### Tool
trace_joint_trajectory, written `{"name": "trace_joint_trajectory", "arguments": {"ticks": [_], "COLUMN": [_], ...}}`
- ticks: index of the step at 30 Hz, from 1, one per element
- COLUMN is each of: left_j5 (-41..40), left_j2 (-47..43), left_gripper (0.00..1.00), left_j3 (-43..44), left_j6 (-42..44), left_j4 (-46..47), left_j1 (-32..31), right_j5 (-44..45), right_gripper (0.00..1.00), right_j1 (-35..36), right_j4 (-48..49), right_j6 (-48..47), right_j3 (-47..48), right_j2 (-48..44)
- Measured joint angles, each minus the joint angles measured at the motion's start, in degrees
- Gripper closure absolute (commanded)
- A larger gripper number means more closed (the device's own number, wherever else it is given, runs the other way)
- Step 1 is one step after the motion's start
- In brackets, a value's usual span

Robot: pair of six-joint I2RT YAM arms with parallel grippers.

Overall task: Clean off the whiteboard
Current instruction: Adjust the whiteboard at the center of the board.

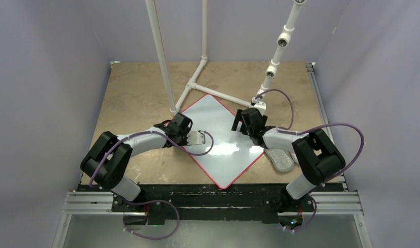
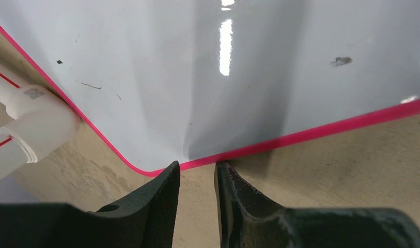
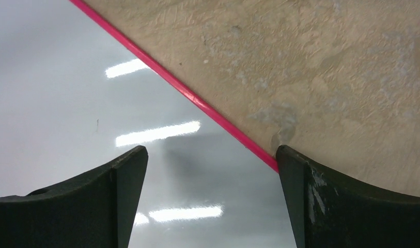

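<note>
Whiteboard [image 1: 226, 150] lies flat in the middle of the surface [image 1: 140, 98], turned cornerwise, with its near corner reaching the surface's near edge and its red border showing all round. Toward the surface's near right corner, a grey pad [image 1: 280, 159] rests just beside the board's right corner, partly under the right arm. The left end effector [image 2: 196, 165] sits at the board's left corner, its fingers a narrow gap apart with only bare surface between them, gripping nothing. A small dark smudge [image 2: 341, 61] and a few faint strokes mark the glossy white. Farther on, the right end effector [image 3: 210, 150] hangs spread wide across the board's far right border, one finger over white, the other over tan, holding nothing. White pipes [image 1: 223, 96] run along that border, and a pipe elbow [image 2: 37, 126] stands against the far left border. Bare tan surface lies open toward both far corners
</note>
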Motion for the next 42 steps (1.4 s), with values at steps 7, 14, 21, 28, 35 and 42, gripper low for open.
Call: {"name": "trace_joint_trajectory", "arguments": {"ticks": [7, 14, 21, 28, 35, 42], "left_j5": [-3.63, -5.53, -8.55, -13.38, -15.54, -6.84], "left_j2": [1.49, 1.57, 2.01, 3.93, 6.36, 7.21], "left_gripper": [0.70, 0.71, 0.70, 0.70, 0.70, 0.70], "left_j3": [0.79, 0.70, 0.70, 0.94, 2.78, 6.14], "left_j6": [0.42, 0.46, 0.44, 0.42, 0.44, -0.61], "left_j4": [-0.63, -1.64, -3.17, -4.13, -4.17, 0.74], "left_j1": [0.72, 1.14, 1.57, 2.29, 2.54, 2.08], "right_j5": [4.15, 3.56, 2.64, 3.80, 3.17, -0.70], "right_gripper": [0.05, 0.06, 0.07, 0.06, 0.02, 0.01], "right_j1": [6.84, 11.08, 17.90, 28.37, 32.26, 32.48], "right_j4": [1.18, -3.85, -7.61, -8.98, -13.42, -24.90], "right_j6": [3.69, 10.78, 16.31, 23.26, 29.11, 33.73], "right_j3": [-3.56, -7.04, -9.70, -12.20, -11.61, -11.61], "right_j2": [-2.69, -8.92, -13.57, -16.09, -18.60, -23.85]}}
